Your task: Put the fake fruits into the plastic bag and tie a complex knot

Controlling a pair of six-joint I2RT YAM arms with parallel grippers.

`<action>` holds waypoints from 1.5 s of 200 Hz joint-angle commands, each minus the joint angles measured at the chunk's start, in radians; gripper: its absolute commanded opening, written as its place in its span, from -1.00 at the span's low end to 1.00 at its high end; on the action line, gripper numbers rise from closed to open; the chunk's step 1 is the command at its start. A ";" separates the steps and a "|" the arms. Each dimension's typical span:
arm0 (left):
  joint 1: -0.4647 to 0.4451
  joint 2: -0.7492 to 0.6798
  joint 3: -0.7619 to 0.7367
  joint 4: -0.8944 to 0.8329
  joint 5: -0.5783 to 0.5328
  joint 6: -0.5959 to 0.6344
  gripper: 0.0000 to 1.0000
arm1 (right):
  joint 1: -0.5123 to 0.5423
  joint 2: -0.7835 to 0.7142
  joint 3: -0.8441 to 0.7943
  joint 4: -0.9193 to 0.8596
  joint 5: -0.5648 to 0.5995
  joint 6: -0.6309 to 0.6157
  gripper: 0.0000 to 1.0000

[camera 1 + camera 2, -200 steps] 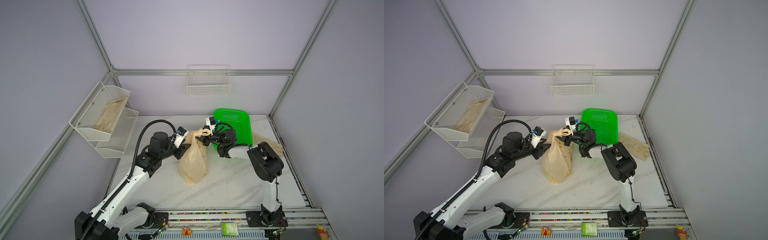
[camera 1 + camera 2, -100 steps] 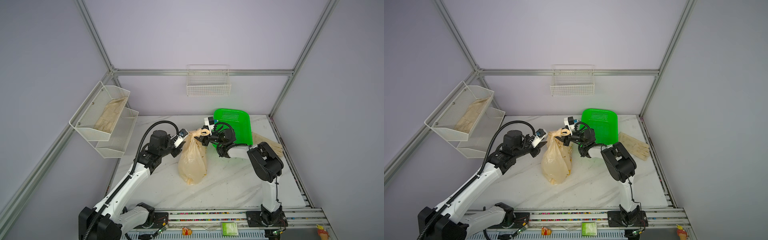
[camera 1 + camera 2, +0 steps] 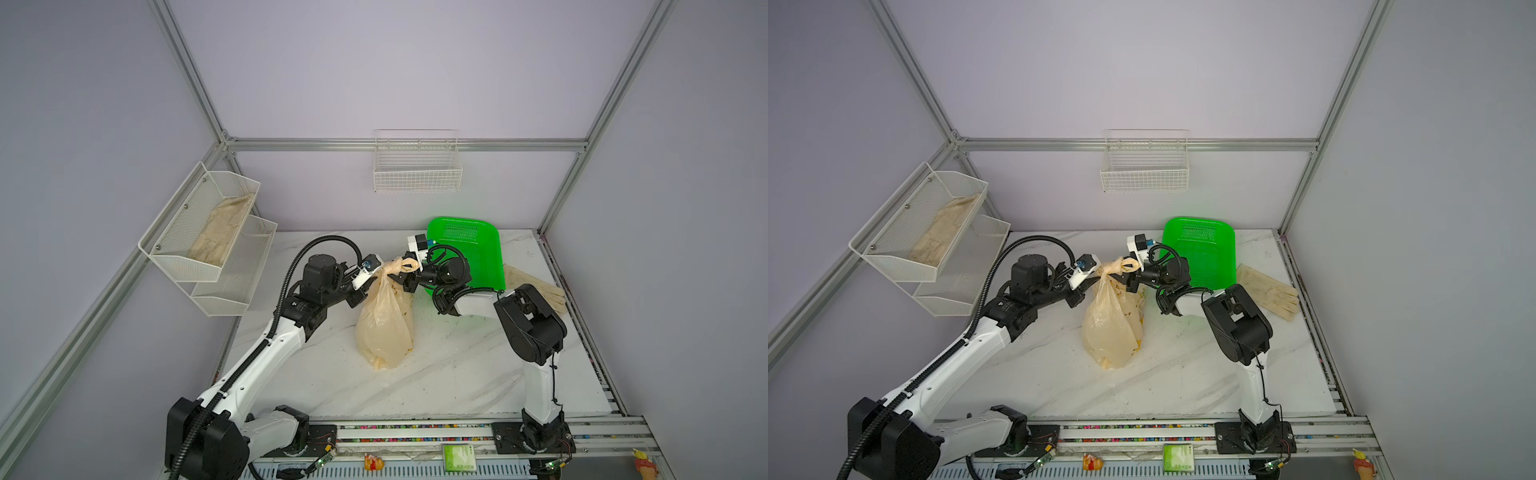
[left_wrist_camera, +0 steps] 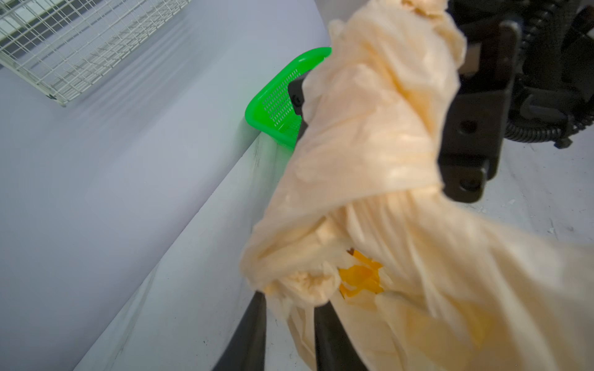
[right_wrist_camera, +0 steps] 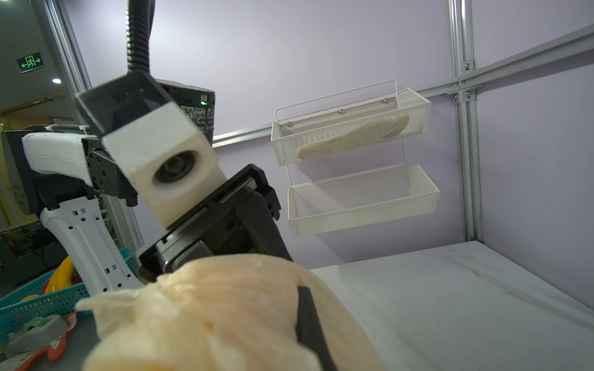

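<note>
Between the two grippers, the plastic bag (image 3: 384, 328) stands stretched tall near the middle of the worktop (image 3: 457, 374). Its bulging bottom rests on the marble and its neck is drawn up into the knot (image 3: 390, 268). The left gripper (image 4: 292, 308) is part open at a bunched strap end just below the knot, with no film squeezed between its two black fingers (image 4: 257, 327). The right gripper (image 3: 409, 276) is clamped tight on the twisted handle from the opposite side, one finger on each side of the roll. A yellow patch (image 4: 360, 279) shows through the film; fruit or print, I cannot tell. A green basket (image 3: 465, 249) sits at the back of the worktop behind the right gripper, with gloves (image 3: 536, 286) just beside it.
</note>
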 commanded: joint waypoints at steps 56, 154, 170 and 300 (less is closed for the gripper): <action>0.008 0.021 0.133 0.053 0.090 0.048 -0.46 | 0.007 -0.015 0.031 0.015 -0.016 -0.021 -1.00; 0.008 0.011 0.153 0.034 0.127 0.084 -0.41 | 0.009 -0.014 0.038 -0.022 -0.009 -0.046 -1.00; 0.008 0.012 0.158 0.017 0.125 0.091 -0.47 | 0.008 -0.014 0.038 -0.024 -0.009 -0.047 -1.00; 0.008 -0.021 0.185 -0.105 0.080 0.150 -0.88 | 0.008 -0.024 0.047 -0.159 0.019 -0.148 -1.00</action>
